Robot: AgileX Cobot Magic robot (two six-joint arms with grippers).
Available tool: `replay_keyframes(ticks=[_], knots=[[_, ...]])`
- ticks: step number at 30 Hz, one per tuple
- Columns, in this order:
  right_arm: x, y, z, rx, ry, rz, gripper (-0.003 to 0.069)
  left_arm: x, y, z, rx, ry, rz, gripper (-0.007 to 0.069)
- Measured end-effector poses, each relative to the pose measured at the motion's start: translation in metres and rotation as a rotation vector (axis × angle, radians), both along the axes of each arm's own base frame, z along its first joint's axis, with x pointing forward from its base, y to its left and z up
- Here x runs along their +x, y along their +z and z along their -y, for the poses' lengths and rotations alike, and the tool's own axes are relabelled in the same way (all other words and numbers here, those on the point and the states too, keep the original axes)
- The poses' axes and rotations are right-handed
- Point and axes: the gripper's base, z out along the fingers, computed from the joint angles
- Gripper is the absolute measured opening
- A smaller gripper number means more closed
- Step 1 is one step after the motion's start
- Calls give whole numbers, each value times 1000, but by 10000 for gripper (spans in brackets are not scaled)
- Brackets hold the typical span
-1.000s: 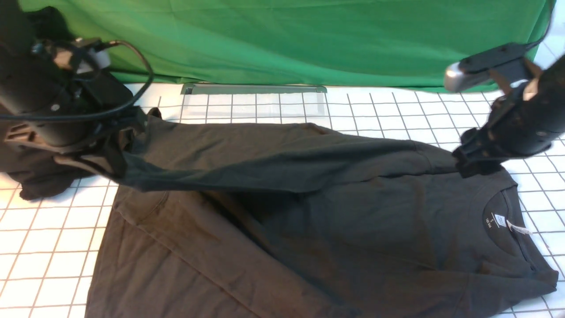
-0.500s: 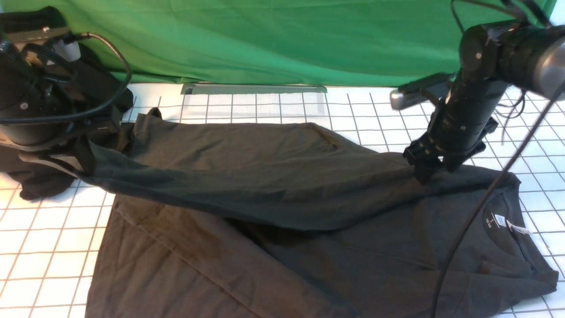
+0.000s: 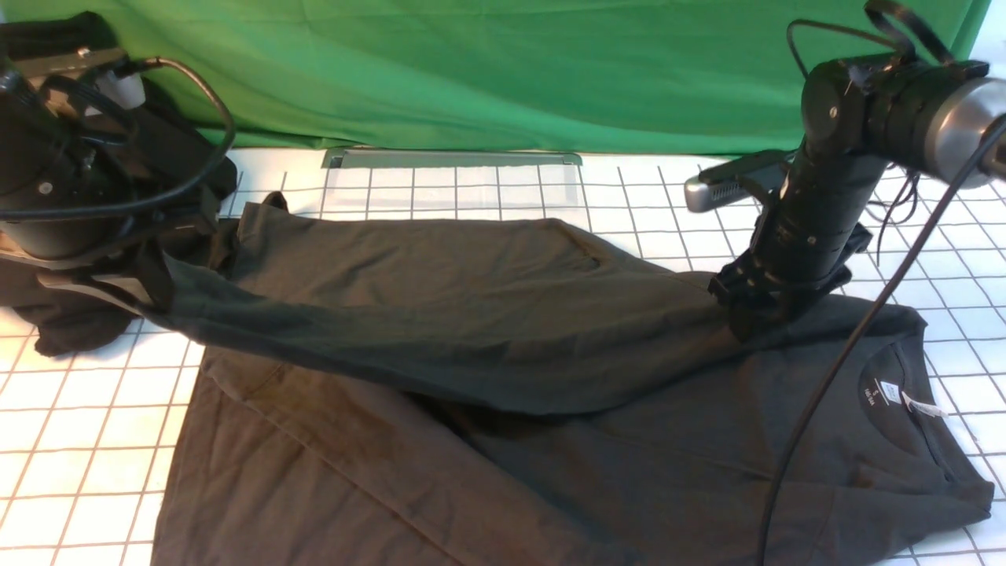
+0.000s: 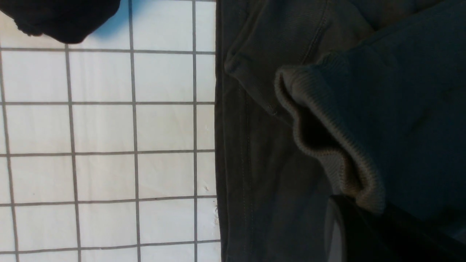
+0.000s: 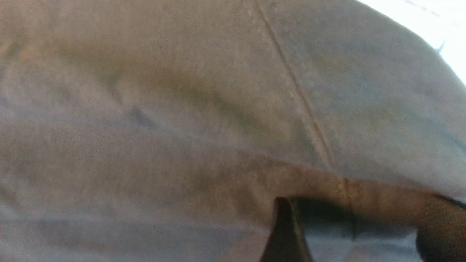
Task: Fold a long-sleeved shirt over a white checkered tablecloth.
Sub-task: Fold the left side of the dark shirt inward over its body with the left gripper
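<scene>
My front view looks down across the tablecloth (image 3: 78,409); wrist views, at nine and two o'clock, sit close on the shirt (image 3: 550,440) all three share.

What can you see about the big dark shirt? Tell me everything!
The long-sleeved shirt is dark brown-black, soft knit cotton by its look, lying spread on the white checkered tablecloth, its small white neck label toward the right. One sleeve is lifted across its body, ribbed cuff pinched in the left tool. The right tool, spread open, presses its shoulder.
</scene>
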Motion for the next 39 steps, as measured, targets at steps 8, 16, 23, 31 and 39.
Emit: replay_keyframes(ticks=[8,16,23,31,39], knots=[[5,-15,-1,-3,35,8,90,0,0,1,-7,1,0,22],[-11,34,4,2,53,15,31,-3,-2,2,-19,0,-40,22],[-18,45,15,-5,61,-22,31,-20,-31,4,-53,6,-149,22],[-10,21,22,-14,32,-71,50,-38,-75,5,-84,31,-193,22],[-3,24,25,-31,-19,-56,367,-40,-88,5,-84,40,-174,22]])
